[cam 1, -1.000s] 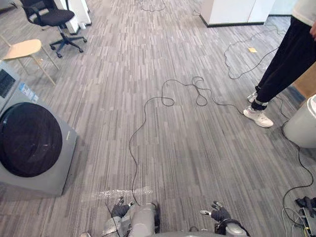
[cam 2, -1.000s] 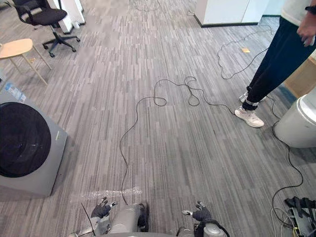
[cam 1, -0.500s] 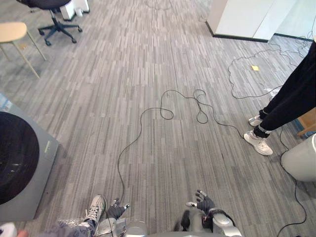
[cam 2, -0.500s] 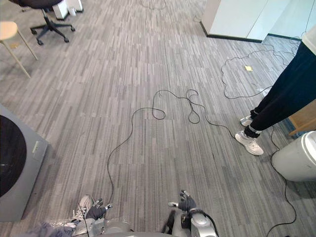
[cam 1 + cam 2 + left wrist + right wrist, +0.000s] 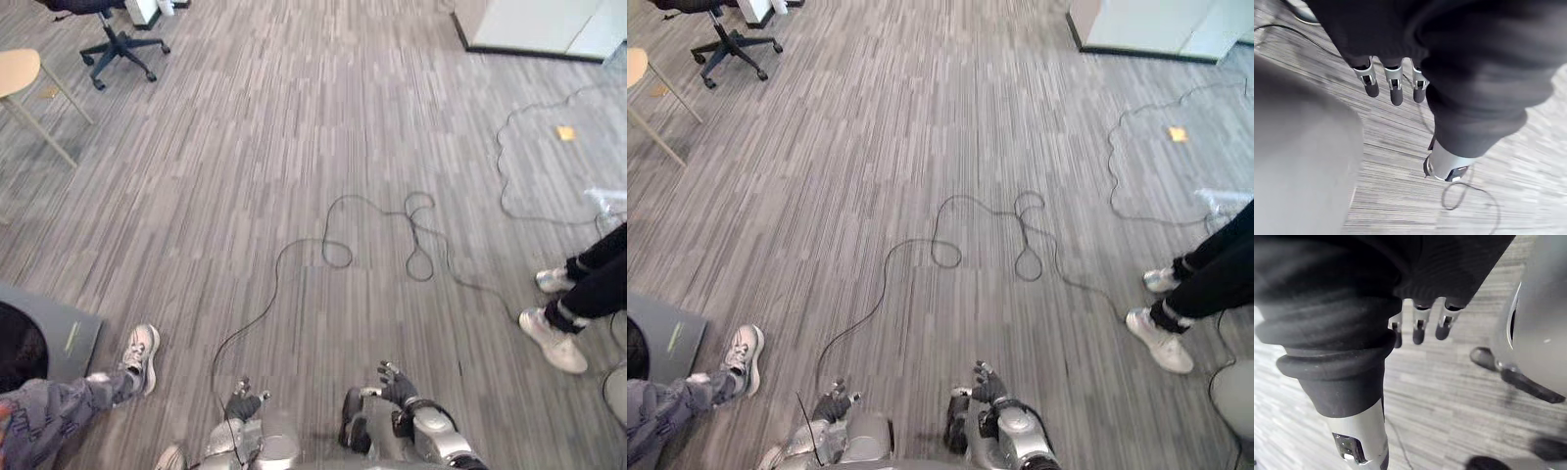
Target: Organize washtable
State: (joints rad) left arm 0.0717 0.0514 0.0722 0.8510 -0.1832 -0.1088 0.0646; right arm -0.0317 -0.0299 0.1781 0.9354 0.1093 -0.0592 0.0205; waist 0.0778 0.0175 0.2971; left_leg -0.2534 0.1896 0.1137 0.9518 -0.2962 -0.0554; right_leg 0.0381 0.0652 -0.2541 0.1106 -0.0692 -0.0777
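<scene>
Silver fingers (image 5: 1396, 93) loosely straight, the left hand (image 5: 240, 403) and right hand (image 5: 397, 385) hang low over the grey carpet (image 5: 245, 147) — each holds nothing. Just left is a person's white shoe (image 5: 142, 350), beside a grey washing machine (image 5: 54, 333); another person's sneakers (image 5: 554, 341) stand well to the right.

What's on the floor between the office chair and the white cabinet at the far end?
Nothing. Bare grey carpet runs from the chair across to the cabinet, as both eye views show.
</scene>
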